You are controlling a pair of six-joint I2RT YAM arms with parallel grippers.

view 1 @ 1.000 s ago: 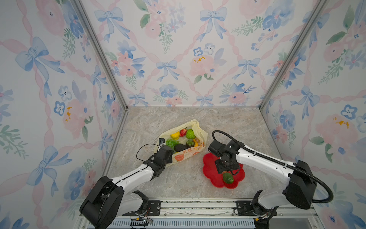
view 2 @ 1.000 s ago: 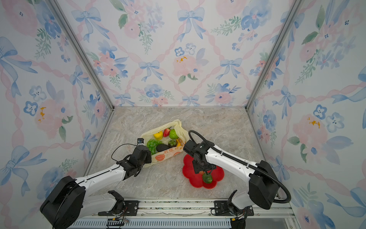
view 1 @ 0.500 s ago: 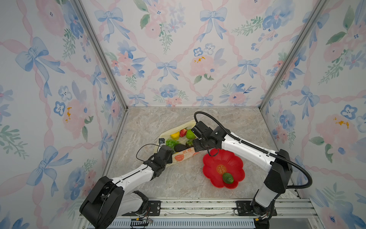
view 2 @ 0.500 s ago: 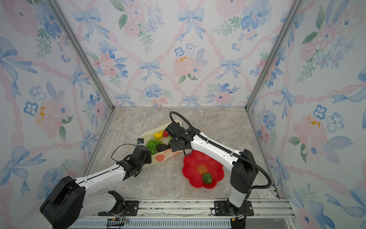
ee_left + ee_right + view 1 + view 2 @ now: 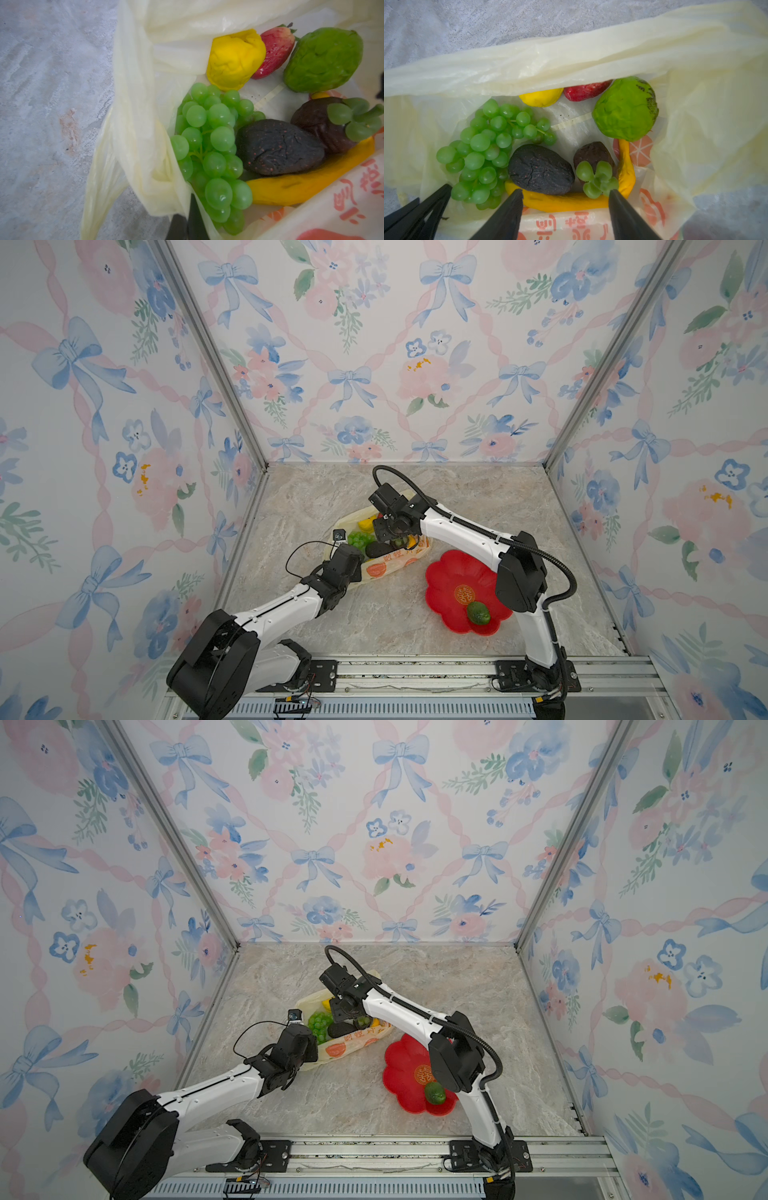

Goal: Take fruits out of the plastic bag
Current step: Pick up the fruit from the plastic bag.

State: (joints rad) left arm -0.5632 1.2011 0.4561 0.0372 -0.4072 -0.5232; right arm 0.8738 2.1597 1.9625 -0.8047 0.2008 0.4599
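Wrist views alone, seemingly, clearly show strawberry [image 5: 274, 54].

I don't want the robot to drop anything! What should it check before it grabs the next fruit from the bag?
1. Bag mouth held open: ok. The left gripper is shut on the plastic bag rim.
2. Grabbing hand ready: ok. The right gripper is open and empty above the fruit.
3. Target picked: cannot tell. The avocado and a dark fruit with a green top both lie below its jaws.
4. Target free of other fruit: not ok. The banana lies partly under both.
5. Room on the plate: ok. The red plate holds only one lime.
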